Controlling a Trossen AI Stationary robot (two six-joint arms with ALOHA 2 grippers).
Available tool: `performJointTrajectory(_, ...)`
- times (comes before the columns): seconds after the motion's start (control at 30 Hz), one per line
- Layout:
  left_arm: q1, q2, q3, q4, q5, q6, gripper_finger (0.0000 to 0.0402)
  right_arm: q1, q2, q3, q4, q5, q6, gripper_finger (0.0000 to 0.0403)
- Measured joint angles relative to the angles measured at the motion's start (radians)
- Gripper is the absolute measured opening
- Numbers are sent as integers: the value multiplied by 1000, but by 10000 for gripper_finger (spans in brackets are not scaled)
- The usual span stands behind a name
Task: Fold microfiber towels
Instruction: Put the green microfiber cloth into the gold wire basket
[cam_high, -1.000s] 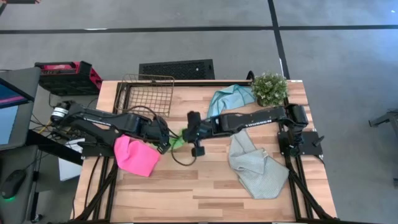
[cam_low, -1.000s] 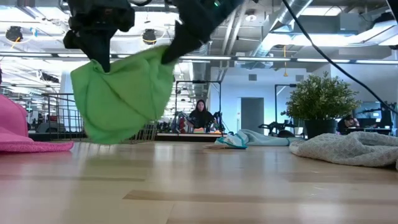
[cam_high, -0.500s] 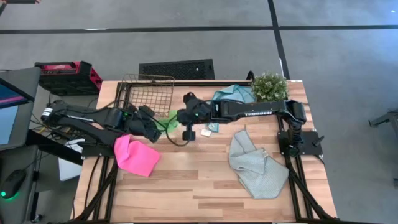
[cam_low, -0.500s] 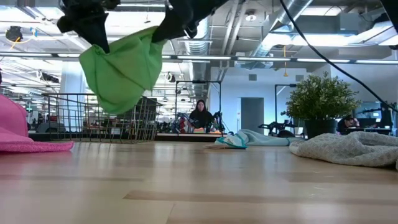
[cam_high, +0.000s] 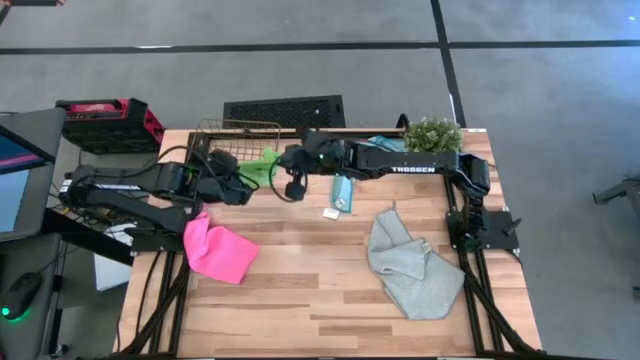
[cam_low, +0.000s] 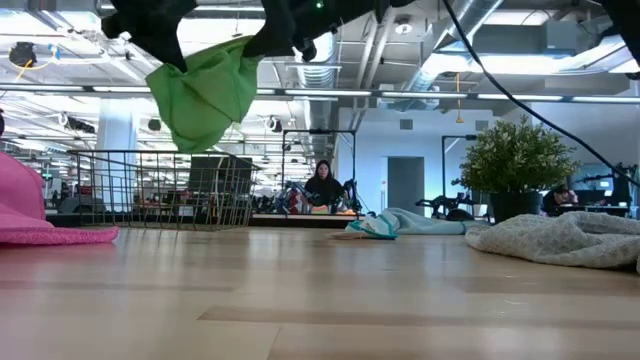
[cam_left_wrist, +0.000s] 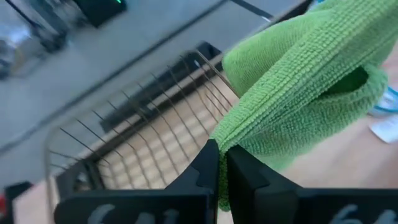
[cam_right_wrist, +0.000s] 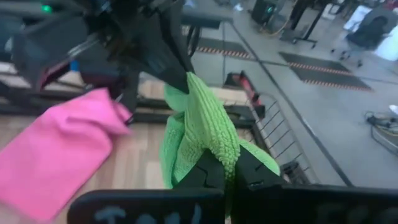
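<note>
Both arms hold the bright green microfiber towel (cam_high: 262, 160) in the air above the wooden slatted table (cam_high: 300, 290), at the near edge of the dark wire basket (cam_high: 222, 140) that stands at the table's far left. The left gripper (cam_high: 243, 183) has its fingers (cam_left_wrist: 208, 163) pressed together on one edge of the green cloth, and the right gripper (cam_high: 285, 164) has its fingers (cam_right_wrist: 208, 168) clamped on another part of it, so the towel hangs doubled between them; in the low view it droops as a loose green pouch (cam_low: 203, 92) well clear of the tabletop. The hot pink microfiber towel (cam_high: 216, 250) lies crumpled on the table's left side, beneath the left arm. The light teal-blue towel (cam_high: 343, 189) lies near the table's far edge, partly hidden under the right arm, with a small white tag (cam_high: 330, 212) just beside it. The pale grey towel (cam_high: 410, 265) lies spread and rumpled on the right half of the table. A small green potted plant (cam_high: 432, 134) stands at the far right corner. In the room beyond the table, a person (cam_low: 323, 187) sits at a desk.
</note>
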Motion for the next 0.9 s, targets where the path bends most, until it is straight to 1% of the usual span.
performJointTrajectory(0.17, 38, -3, -2, 30, -141, 86, 0, -30, 41, 2, 77, -19, 0, 9)
performJointTrajectory(0.27, 73, -6, -2, 21, -184, 124, 0, -42, 94, 27, 123, -19, 6, 12)
performJointTrajectory(0.5, 201, -2, -11, 23, -190, 219, 0, -75, 232, 191, 112, -17, 11, 9)
performJointTrajectory(0.73, 316, 0, -66, 50, -164, 253, 0, -109, 332, 347, 4, -21, 29, 11)
performJointTrajectory(0.83, 360, 6, -97, 110, -159, 296, 0, -124, 364, 389, -18, -43, 26, 10)
performJointTrajectory(0.9, 391, 7, -121, 165, -137, 330, 0, -137, 386, 408, -22, -48, 26, 9)
